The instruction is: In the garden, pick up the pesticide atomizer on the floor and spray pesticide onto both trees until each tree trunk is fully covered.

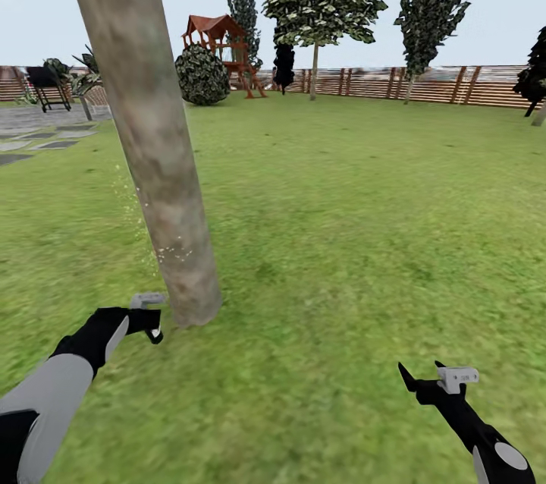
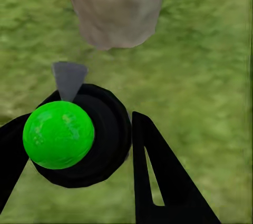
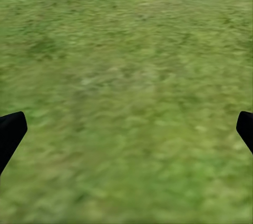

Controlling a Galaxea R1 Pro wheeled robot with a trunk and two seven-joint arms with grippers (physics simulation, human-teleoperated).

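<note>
I have the left gripper [image 2: 79, 145] clamped on the atomizer [image 2: 59, 134], nozzle just beside the trunk [image 1: 152, 135] base. White pesticide [image 1: 171, 250] specks low on it. Right gripper [image 1: 425, 378] spread wide over grass [image 1: 341, 241].

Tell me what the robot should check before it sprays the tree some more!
1. Bottle held: ok. The left gripper is shut on the pesticide atomizer.
2. Nozzle aimed at the tree trunk: ok, it points at the trunk's base in the left wrist view.
3. Spray landing: ok. White specks of pesticide dot the lower trunk.
4. Whole trunk covered: cannot tell; specks show only low down.
5. Right gripper out of the way: ok, open over the grass.
</note>
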